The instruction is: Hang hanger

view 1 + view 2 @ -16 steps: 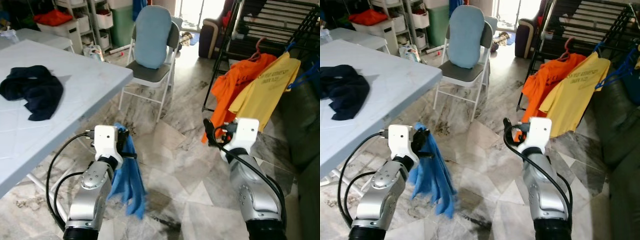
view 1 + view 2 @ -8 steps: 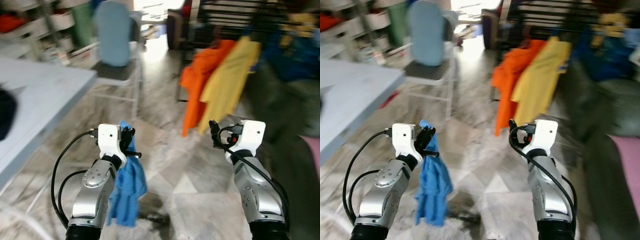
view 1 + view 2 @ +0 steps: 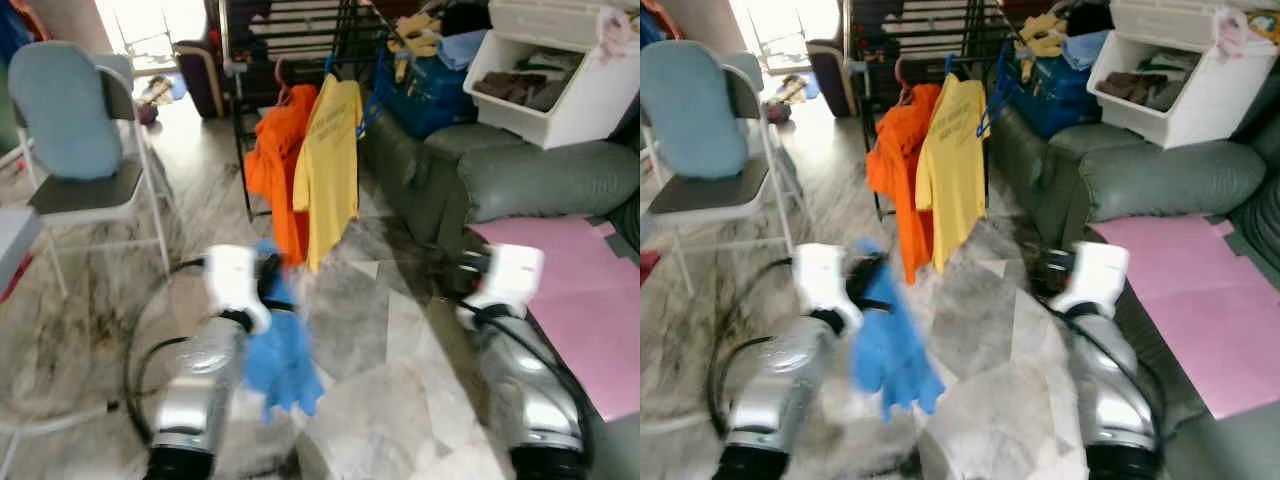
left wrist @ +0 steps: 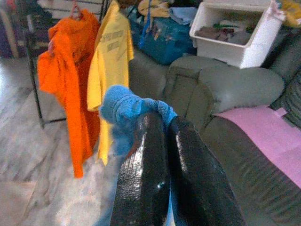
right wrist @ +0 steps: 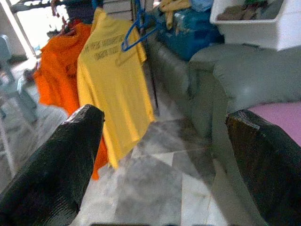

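I have the left pincer (image 4: 164, 141) clamped tight on a blue garment (image 3: 283, 352), its fingers (image 4: 143, 179) pressed together with a bunched fold of cloth poking out past the tips. The rest of the cloth dangles below the pincer, clear of the marble floor (image 3: 370, 400), which I judge is why I carry it this high. I cannot make out a hanger inside it from here; the head views are smeared by motion.

The right pincer (image 5: 160, 141) is spread wide and empty, held level with the left one and well apart from it, ready I think to steady the hook.

Ahead of both pincers stands the black drying rack (image 3: 930, 40), with an orange shirt (image 4: 66, 70) and a yellow shirt (image 5: 110, 89) hanging side by side. A bare blue hanger (image 5: 138, 35) hooks on the rail just beyond the yellow shirt. A green sofa (image 3: 520, 180) sits ahead of the right pincer, a folding chair (image 3: 75, 150) out past the left one.
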Robot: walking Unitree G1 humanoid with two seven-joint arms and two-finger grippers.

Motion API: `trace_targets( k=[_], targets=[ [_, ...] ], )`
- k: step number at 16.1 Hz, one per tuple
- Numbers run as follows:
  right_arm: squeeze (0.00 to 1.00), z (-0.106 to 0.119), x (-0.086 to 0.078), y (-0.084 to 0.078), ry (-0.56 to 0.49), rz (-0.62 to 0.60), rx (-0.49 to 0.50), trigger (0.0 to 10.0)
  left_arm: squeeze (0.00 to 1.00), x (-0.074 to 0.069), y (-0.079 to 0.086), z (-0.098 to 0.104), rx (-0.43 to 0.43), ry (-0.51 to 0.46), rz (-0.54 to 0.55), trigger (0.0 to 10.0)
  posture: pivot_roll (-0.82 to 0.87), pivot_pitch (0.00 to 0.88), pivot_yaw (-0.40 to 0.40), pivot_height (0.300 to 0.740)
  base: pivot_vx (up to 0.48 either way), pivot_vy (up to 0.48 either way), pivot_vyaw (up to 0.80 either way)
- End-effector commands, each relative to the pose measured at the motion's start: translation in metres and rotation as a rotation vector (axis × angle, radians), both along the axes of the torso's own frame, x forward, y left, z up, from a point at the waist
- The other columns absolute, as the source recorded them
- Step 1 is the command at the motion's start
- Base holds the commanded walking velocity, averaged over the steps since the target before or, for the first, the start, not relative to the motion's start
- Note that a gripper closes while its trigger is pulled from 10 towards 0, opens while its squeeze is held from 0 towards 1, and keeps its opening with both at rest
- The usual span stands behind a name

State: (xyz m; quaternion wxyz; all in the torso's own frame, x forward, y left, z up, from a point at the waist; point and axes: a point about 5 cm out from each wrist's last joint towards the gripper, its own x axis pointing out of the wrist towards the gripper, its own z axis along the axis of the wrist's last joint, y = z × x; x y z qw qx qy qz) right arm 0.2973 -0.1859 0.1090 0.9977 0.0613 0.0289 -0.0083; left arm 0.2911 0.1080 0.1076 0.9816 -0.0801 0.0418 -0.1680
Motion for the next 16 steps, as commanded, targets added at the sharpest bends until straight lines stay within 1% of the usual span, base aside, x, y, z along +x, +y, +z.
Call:
trace_targets(
  k=[1, 4, 10, 13, 14, 15, 16],
  targets=[
    [0.0, 0.004, 0.003, 0.013, -0.017, 0.033, 0.011, 10.0, 0.0, 0.0, 0.011, 0.003, 0.013, -0.015, 0.025, 10.0, -0.12, 0.0, 0.008, 0.74, 0.274, 0.24, -0.8],
    [0.0, 0.003, 0.001, 0.011, -0.015, 0.029, 0.009, 10.0, 0.0, -0.003, 0.006, 0.0, 0.005, -0.004, 0.008, 10.0, -0.12, 0.0, 0.01, 0.74, 0.279, 0.287, -0.8],
    [0.0, 0.001, -0.001, 0.013, -0.004, 0.037, -0.002, 10.0, 0.0, -0.001, 0.005, 0.0, -0.007, 0.004, 0.009, 10.0, -0.13, 0.0, 0.009, 0.74, 0.249, 0.411, 0.0],
    [0.0, -0.002, -0.001, 0.013, 0.02, 0.039, -0.048, 10.0, 0.0, -0.001, 0.002, 0.001, -0.006, -0.002, -0.003, 10.0, -0.13, 0.0, 0.013, 0.74, 0.24, 0.416, 0.0],
    [0.0, -0.002, -0.001, 0.014, 0.019, 0.039, -0.051, 10.0, 0.0, -0.001, 0.0, 0.002, -0.005, -0.005, -0.004, 10.0, -0.13, 0.0, 0.012, 0.74, 0.0, 0.416, 0.0],
    [0.0, -0.001, 0.0, 0.015, 0.014, 0.034, -0.085, 10.0, 0.0, -0.001, 0.0, 0.003, -0.004, -0.006, -0.007, 10.0, -0.13, 0.0, 0.012, 0.74, 0.0, 0.439, 0.0],
    [0.0, -0.001, 0.0, 0.017, 0.01, 0.038, -0.093, 10.0, 0.0, 0.0, -0.001, 0.003, 0.023, -0.007, -0.016, 10.0, -0.13, 0.0, 0.012, 0.74, 0.0, 0.0, 0.0]
  ],
)
